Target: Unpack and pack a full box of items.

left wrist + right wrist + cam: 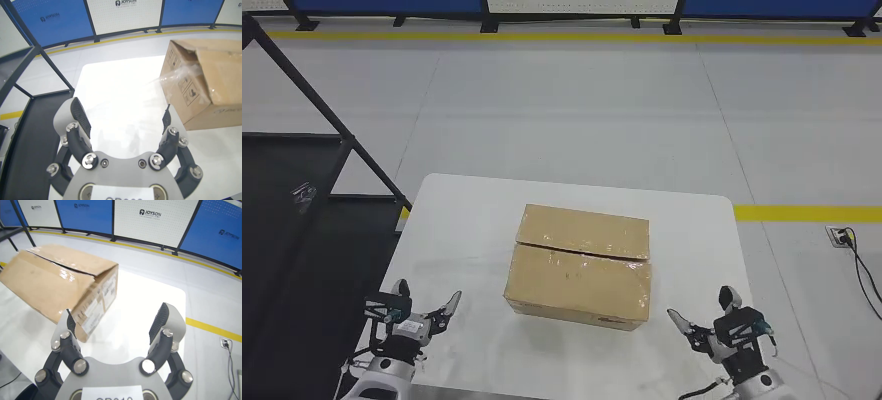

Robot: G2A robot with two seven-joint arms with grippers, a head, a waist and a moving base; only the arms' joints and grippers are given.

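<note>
From above, one brown cardboard box (582, 265) is seen centred on the table (462, 230), flanked by the spread left gripper (428, 295) and right gripper (699, 305). By the left wrist, loose tape (175, 74) is shown at its seam; by the right, slightly parted flaps (62, 273).

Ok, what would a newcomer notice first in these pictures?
A brown cardboard box sits at the centre of the white table, top flaps shut along a seam, clear tape sticking out loose. The left gripper and right gripper flank it near the front edge, both open, empty.
</note>
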